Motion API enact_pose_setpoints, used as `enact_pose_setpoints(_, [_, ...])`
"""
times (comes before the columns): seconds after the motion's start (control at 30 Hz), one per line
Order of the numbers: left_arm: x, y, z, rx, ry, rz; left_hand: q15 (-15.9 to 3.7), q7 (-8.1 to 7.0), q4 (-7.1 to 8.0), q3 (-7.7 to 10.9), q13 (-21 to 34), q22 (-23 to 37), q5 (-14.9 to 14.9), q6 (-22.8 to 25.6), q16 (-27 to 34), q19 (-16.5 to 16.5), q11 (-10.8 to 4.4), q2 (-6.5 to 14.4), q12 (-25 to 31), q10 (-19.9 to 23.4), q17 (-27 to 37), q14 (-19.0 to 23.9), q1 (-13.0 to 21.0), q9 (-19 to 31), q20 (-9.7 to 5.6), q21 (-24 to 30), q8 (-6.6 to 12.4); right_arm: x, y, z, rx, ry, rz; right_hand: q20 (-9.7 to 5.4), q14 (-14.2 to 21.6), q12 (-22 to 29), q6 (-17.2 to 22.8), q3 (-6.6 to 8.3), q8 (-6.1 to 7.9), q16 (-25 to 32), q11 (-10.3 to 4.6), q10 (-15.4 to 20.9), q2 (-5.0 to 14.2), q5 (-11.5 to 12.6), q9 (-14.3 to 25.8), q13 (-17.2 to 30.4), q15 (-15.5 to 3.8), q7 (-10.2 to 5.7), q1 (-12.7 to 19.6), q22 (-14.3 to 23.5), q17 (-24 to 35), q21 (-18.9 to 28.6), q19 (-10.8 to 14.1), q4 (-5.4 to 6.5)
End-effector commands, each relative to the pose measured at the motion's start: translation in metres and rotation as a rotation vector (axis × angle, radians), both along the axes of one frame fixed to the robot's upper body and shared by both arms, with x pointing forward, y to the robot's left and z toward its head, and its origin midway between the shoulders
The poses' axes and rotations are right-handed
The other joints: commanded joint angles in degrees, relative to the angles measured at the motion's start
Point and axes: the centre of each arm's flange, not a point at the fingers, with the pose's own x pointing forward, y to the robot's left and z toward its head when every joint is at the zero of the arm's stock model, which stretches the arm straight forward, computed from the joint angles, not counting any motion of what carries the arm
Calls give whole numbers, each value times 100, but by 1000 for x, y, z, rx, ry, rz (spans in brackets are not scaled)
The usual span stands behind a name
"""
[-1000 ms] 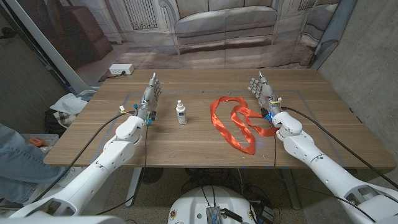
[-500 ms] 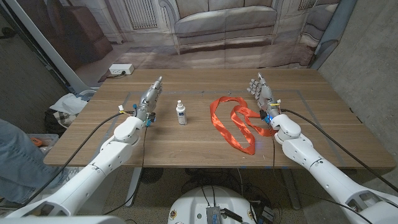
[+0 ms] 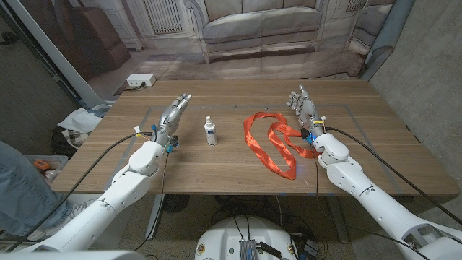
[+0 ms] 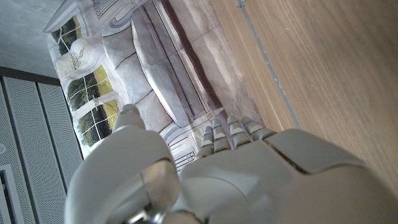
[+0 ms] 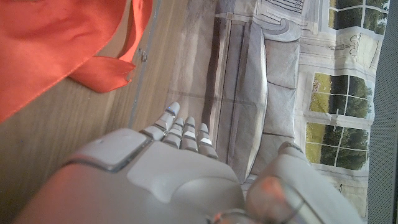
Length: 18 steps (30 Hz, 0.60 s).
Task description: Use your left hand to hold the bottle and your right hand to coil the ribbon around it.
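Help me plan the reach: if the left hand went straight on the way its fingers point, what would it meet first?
Probably nothing: the left hand points toward the table's far edge, and the bottle stands off to its right, outside that line.

The bottle (image 3: 209, 132) stands on the table (image 3: 216, 173), ribbon (image 3: 271, 141) to its right.

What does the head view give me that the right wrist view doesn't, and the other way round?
Head view alone: the small white bottle standing upright on the wooden table, apart from both hands, and the left robot hand, holding nothing. Right wrist view alone: a close look at the back of the right robot hand. Both: the orange ribbon lying loose beside the right robot hand, untouched.
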Motion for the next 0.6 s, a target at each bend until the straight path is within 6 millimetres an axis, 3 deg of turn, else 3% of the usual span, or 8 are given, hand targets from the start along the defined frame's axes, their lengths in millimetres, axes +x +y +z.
enact_pose_setpoints(0.03, [-15,-9,-20,105,-9,24,-62,-13,-81,-3,7,23,-21,132,28,-25,-52,-31,27,125,18,97,111,15,-6,6,49,-8,-1,10,-3,-24,-15,-65,37,53,35,7,48,12,31,42,9,-11,13,0,18,11,82,30,14,-32,38,-31])
enact_pose_setpoints(0.33, [-39,-6,-35,156,-24,61,-93,-43,-122,-4,8,23,-42,191,15,-67,-64,-55,24,188,17,136,176,16,33,-15,46,-6,8,10,-16,-19,-5,-62,53,52,56,6,47,8,20,59,15,-17,13,-2,23,8,94,31,14,-57,59,-45])
enact_pose_setpoints(0.6, [-48,-2,-52,197,-13,124,-121,-69,-159,-10,10,23,-57,226,-4,-97,-106,-85,13,216,17,145,229,18,118,-29,38,-5,18,11,-22,-22,14,-55,71,53,68,6,44,5,21,79,22,-21,13,-4,27,-7,107,32,14,-82,72,-61])
